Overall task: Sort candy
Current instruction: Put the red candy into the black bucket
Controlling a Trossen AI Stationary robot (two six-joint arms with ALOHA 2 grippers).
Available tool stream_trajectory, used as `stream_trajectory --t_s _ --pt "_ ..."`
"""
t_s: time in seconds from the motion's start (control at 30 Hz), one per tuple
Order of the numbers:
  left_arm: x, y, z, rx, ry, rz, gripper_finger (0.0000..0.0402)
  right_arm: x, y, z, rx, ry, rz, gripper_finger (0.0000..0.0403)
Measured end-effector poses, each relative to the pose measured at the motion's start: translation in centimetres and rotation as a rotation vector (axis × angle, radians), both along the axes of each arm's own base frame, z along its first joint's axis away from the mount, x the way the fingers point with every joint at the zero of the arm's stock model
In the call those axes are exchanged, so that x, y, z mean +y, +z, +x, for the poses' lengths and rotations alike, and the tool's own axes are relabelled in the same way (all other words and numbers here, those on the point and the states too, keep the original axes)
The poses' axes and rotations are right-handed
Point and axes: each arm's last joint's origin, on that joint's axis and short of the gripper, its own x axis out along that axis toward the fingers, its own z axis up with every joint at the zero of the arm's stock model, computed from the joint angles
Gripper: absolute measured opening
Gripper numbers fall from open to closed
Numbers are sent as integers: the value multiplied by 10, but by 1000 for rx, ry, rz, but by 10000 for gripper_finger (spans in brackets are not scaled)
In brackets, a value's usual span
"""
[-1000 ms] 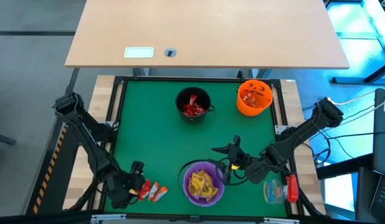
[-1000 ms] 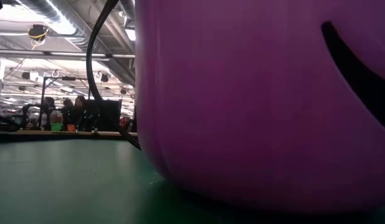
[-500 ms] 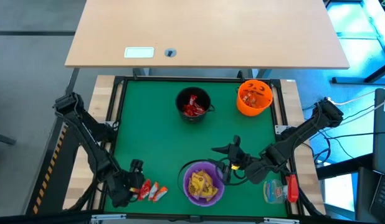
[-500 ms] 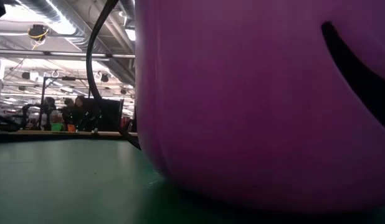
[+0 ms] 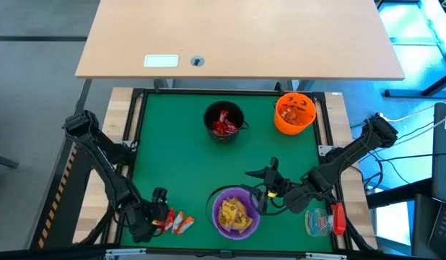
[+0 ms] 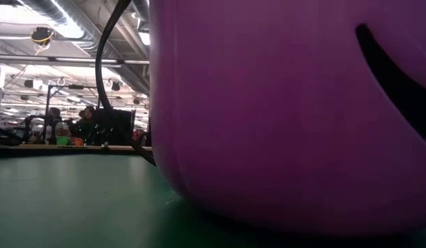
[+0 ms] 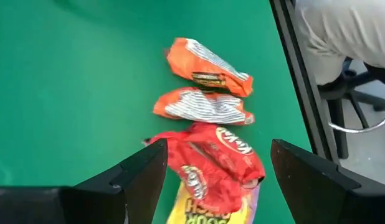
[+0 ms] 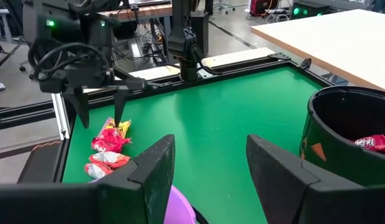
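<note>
Several wrapped candy pieces lie in a small pile (image 5: 177, 221) on the green mat near its near left corner. In the left wrist view these are two orange ones (image 7: 205, 84), a red one (image 7: 211, 162) and a yellow one (image 7: 202, 210) partly under the red. My left gripper (image 5: 159, 210) hangs open just above the pile, its fingers (image 7: 146, 171) on either side of the red piece and pointing steeply down. My right gripper (image 5: 265, 186) stands open beside the purple bowl (image 5: 235, 213), with nothing between its fingers (image 8: 152, 168).
The purple bowl holds yellow candy. A black bowl (image 5: 224, 121) with red candy and an orange bowl (image 5: 294, 113) with orange candy stand at the far side. A clear plastic item with a red part (image 5: 324, 219) lies near the right edge. The purple bowl's wall (image 6: 289, 117) fills the low view.
</note>
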Motion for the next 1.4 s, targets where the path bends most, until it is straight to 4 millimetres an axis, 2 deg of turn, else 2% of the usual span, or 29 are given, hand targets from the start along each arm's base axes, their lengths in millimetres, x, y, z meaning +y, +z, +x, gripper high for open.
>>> stream_trajectory --t_s 0.6,0.83,0.97,1.4 --pt "-15 -48 9 153 27 47 273 0 0 0 -1 2 1 198" --pt "-15 -56 13 180 53 56 264 0 0 0 -1 2 1 198" --pt "-10 -57 18 187 74 62 229 0 0 0 0 2 1 198" --pt "1 -52 32 196 15 99 62 0 0 0 -1 2 1 198"
